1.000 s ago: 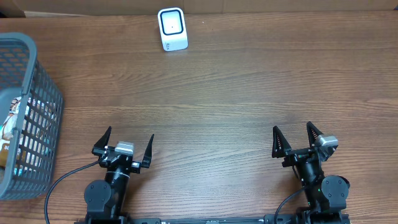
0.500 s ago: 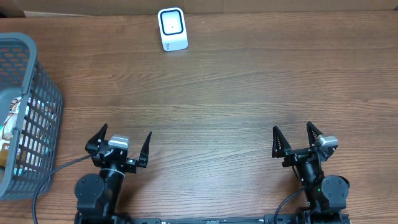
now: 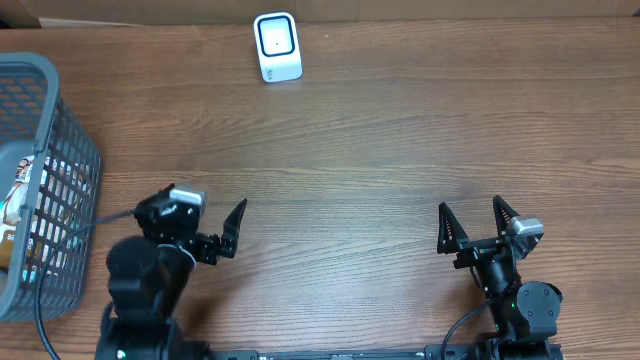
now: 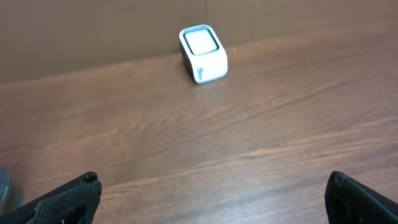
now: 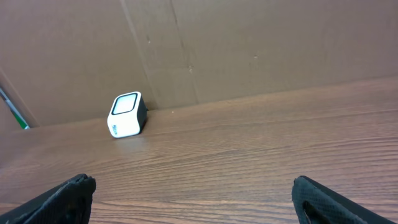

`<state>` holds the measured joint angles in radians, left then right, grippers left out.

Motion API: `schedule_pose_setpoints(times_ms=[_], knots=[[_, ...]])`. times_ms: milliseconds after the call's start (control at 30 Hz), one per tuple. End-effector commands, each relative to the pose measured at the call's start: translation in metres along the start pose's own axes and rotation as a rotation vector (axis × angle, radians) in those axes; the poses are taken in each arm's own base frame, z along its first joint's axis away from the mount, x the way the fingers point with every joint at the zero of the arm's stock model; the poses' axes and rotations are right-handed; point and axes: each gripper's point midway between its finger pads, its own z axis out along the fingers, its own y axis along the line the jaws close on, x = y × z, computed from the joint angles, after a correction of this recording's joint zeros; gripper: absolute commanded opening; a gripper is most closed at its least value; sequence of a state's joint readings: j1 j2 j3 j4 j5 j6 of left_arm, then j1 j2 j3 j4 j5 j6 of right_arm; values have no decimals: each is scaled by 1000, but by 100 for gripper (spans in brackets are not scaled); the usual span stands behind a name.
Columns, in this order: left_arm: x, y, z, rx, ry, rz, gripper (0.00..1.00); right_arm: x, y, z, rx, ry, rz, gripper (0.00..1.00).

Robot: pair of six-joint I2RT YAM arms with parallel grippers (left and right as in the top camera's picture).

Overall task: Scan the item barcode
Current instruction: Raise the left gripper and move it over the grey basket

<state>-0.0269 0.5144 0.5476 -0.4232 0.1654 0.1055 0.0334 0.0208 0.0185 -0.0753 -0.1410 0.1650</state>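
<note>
Okay so both tools are spread as wide as they go and neither is holding or touching anything. The left gripper (image 3: 203,205) hangs over bare table (image 3: 400,130), well apart from the white scanner (image 3: 277,46), toward the robot's side and a bit left of it; its wrist view shows the two black fingers (image 4: 68,199) at the bottom corners with just wood grain between them and the scanner straight ahead. The right gripper (image 3: 470,205) sits well to the right of the scanner, also on the robot's side, jaws splayed over plain wood. The stuff to scan, some packets (image 3: 20,195), is in the grey mesh basket (image 3: 72,130) far left of the scanner, at the table edge; I can't make out any barcode. Behind the scanner is a brown cardboard wall (image 5: 249,43). Nothing stands between either gripper and the scanner.
</note>
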Motion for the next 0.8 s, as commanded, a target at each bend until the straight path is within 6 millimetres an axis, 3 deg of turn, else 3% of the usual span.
schedule_pose_setpoints(times_ms=[0,500,767], knots=[[-22,-6,0,45,8,-16,100,4,-2,1,10,7,12,100],[-43,-33,25,252,128,-79,100,4,-2,1,10,7,12,100],[-47,-35,30,282,234,-117,100,4,-2,1,10,7,12,100]])
